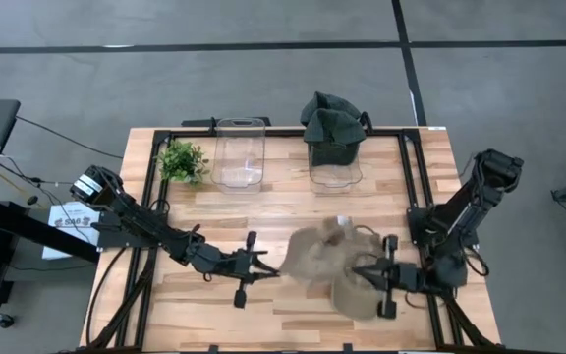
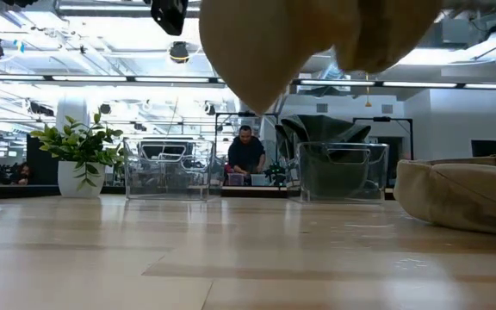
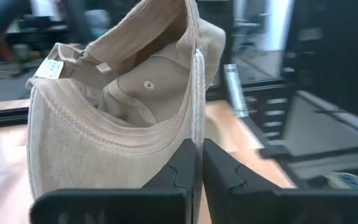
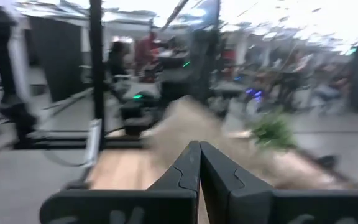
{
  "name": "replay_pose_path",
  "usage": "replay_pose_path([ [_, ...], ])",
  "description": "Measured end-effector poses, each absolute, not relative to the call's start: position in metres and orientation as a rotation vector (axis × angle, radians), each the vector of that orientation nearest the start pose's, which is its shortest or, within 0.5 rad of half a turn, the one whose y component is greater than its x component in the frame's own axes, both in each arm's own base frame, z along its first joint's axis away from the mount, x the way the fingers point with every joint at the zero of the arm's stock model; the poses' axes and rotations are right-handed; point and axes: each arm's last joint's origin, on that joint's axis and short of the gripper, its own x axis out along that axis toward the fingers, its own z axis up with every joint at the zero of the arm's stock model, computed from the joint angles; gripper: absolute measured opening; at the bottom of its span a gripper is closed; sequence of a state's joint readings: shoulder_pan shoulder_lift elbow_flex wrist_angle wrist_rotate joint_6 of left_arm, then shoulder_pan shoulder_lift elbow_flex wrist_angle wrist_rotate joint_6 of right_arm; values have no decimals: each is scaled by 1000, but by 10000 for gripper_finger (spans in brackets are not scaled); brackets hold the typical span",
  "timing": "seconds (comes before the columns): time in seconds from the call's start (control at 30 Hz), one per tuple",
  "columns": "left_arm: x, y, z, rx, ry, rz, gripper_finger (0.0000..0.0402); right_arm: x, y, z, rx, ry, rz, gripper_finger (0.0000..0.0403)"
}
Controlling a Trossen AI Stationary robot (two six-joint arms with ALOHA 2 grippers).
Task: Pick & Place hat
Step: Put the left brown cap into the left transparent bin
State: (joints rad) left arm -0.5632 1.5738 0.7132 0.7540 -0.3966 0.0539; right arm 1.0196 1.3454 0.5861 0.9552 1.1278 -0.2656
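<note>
Across the light wooden table [image 1: 283, 202], framed by black rails, you have a grey concrete floor all round, and the low view looks into a bright hall with ceiling lights where a person [image 2: 247, 155] sits behind the far edge.

Starting at the left of the far edge, you see a small potted plant [image 1: 182, 161], then an empty clear bin [image 1: 240, 154], then a second clear bin [image 1: 335, 157] heaped with dark green hats [image 1: 333, 118].

Your left gripper [image 1: 268, 269] reaches in from the left edge toward the middle of the near half. Its fingers [image 3: 182, 168] are pressed together on the rim of a tan hat [image 1: 322, 254], which hangs lifted off the wood. In the left wrist view you look straight into the hat's hollow, so its opening faces back toward that gripper. Seen from above, its long axis runs roughly left to right along the table, the pinched rim at the left end.

Just right of it, near the right end of the near edge, a second tan hat [image 1: 355, 298] lies on the wood. Your right gripper [image 1: 364, 271] sits above it with its fingers [image 4: 188, 165] pressed together; you cannot tell whether it touches either hat.
</note>
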Motion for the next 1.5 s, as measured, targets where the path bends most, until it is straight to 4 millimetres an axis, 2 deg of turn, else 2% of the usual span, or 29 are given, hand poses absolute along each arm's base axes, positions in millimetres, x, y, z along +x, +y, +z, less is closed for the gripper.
replay_pose_path([
  [0.17,277,-158,211,110,91,-72,10,159,221,222,6,-14,-130,0],
  [0.37,276,-161,212,166,73,-104,10,171,220,204,90,22,-160,0],
  [0.57,275,-163,213,164,60,-128,10,191,209,177,170,116,-180,0],
  [0.7,275,-163,213,163,58,-141,10,208,196,171,149,133,-230,0],
  [0.77,275,-164,213,162,56,-177,10,213,189,174,104,133,-259,0],
  [0.87,274,-166,213,162,56,-214,10,216,177,190,44,106,-297,0],
  [1.07,275,-163,206,194,124,-225,10,204,162,234,-32,29,-312,0],
  [1.2,277,-159,202,211,162,-212,10,198,154,251,-17,-7,-302,0],
  [1.33,278,-154,198,228,203,-200,10,199,158,250,46,-8,-191,0],
  [1.5,280,-148,193,246,253,-186,10,200,170,230,174,97,-18,0],
])
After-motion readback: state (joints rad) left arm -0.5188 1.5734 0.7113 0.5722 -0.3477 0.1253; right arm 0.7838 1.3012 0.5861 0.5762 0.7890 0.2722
